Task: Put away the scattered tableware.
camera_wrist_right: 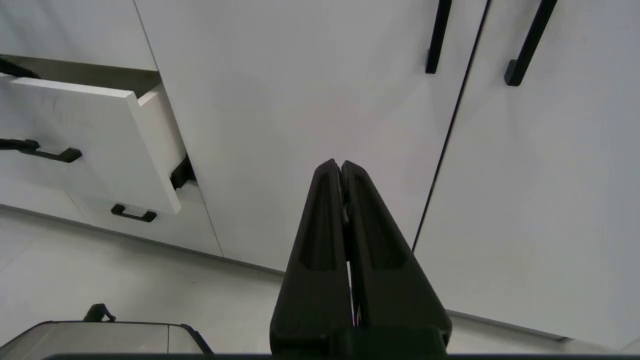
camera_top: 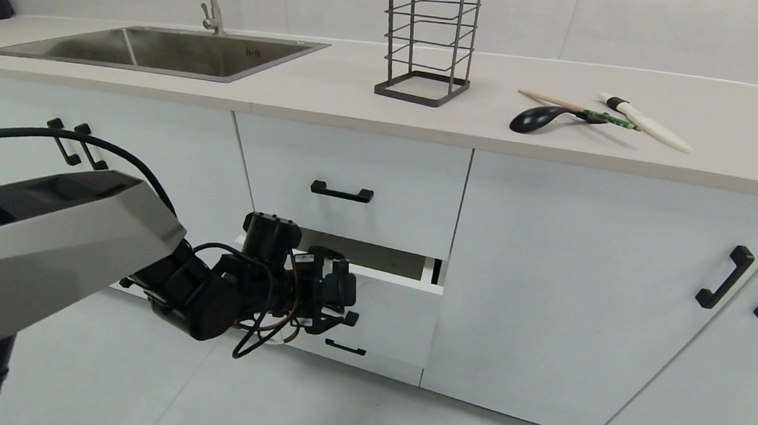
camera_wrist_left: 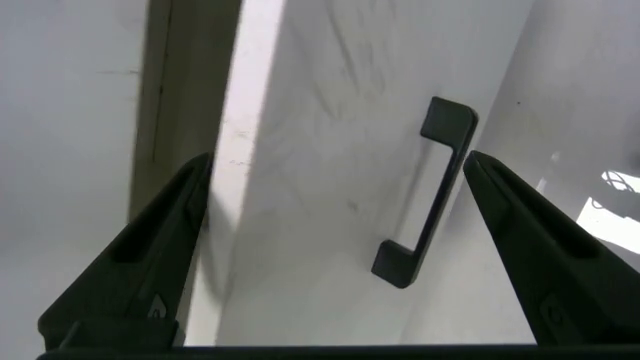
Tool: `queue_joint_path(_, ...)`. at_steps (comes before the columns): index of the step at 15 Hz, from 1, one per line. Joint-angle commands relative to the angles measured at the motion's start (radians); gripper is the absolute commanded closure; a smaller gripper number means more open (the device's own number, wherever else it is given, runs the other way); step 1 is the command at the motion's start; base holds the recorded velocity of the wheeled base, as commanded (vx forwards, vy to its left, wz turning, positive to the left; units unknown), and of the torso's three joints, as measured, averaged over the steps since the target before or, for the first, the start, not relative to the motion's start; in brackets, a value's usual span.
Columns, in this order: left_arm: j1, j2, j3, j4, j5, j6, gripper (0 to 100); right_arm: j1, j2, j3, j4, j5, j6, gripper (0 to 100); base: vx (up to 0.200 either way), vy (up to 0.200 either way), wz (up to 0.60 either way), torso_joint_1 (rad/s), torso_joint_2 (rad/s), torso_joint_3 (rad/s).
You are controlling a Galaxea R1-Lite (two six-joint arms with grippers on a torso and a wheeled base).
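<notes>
On the counter at the right lie a black spoon (camera_top: 538,118), a wooden stick with a green end (camera_top: 609,118) and a white utensil with a black band (camera_top: 645,123). Below the counter, the middle drawer (camera_top: 399,307) stands partly pulled out. My left gripper (camera_top: 340,296) is at the front of this drawer, open. In the left wrist view its fingers (camera_wrist_left: 150,250) spread either side of the drawer's black handle (camera_wrist_left: 425,190) without touching it. My right gripper (camera_wrist_right: 342,175) hangs low before the white cabinet doors (camera_wrist_right: 300,90), shut and holding nothing.
A tall wire rack (camera_top: 429,42) stands mid-counter, with a steel sink (camera_top: 157,50) and tap to its left. The top drawer (camera_top: 342,192) is closed, and a bottom drawer handle (camera_top: 345,347) shows under the open one. Cabinet doors with black handles (camera_top: 725,277) fill the right.
</notes>
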Motion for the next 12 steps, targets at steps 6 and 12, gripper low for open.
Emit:
queue_joint_path(6, -0.047, -0.147, 0.222, 0.003, -0.024, 0.038, 0, 0.0, 0.001, 0.0, 0.0, 0.0, 0.0, 100, 0.0, 0.0, 0.0, 0.0, 0.0, 0.0)
queue_joint_path(12, -0.12, -0.355, 0.409, 0.012, -0.016, -0.008, 0, 0.0, 0.001, 0.0, 0.0, 0.0, 0.0, 100, 0.0, 0.0, 0.0, 0.0, 0.0, 0.0)
